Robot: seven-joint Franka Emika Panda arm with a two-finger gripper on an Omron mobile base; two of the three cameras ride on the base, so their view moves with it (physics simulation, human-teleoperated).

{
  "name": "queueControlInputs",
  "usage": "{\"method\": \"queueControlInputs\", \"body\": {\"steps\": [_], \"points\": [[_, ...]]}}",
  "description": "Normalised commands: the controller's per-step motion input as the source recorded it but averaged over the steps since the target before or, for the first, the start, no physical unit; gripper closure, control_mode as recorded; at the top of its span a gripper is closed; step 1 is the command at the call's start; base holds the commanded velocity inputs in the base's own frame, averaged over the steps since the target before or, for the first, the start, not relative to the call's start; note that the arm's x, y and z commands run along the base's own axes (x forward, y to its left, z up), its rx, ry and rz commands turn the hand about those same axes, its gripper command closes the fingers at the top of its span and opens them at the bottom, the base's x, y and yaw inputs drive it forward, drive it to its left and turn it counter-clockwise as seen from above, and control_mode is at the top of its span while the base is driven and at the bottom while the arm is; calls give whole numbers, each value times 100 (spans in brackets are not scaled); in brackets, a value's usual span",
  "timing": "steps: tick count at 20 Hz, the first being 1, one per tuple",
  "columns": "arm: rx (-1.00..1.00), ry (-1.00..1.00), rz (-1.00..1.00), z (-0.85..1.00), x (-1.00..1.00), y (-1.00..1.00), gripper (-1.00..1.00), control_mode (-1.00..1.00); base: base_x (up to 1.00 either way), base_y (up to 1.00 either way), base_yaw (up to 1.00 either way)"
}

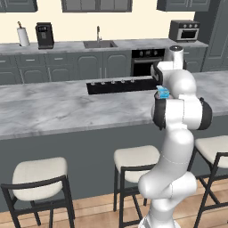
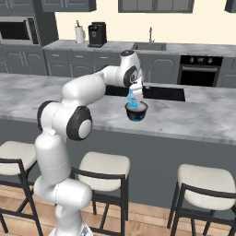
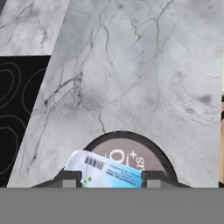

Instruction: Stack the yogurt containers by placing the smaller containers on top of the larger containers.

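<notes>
Grey marble covers the island worktop (image 2: 193,115), with a black cooktop (image 2: 156,92) set into it behind the arm. We see the claw (image 2: 134,94) pointing down over the worktop, closed on the small light-blue yogurt cup (image 2: 132,97), which sits between its fingers. Directly beneath the cup is a dark round container (image 2: 137,111) with blue at its base; in the hand view its greyish lid (image 3: 131,158) bears lettering, and the blue-and-white labelled cup (image 3: 105,171) lies across its near edge. We cannot tell whether the cup touches that lid. Pale cushioned stools (image 1: 40,176) stand along the island's near side.
</notes>
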Motion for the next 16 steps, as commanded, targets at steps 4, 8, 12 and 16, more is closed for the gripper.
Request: {"method": "queueControlInputs", "body": {"steps": [4, 8, 12, 16], "points": [[0, 1, 0, 0, 12, 0, 100, -100, 0, 0, 0], [0, 0, 0, 0, 10, 0, 100, -100, 0, 0, 0], [0, 0, 0, 0, 3, 0, 100, -100, 0, 0, 0], [0, 0, 0, 0, 8, 0, 100, -100, 0, 0, 0]]}}
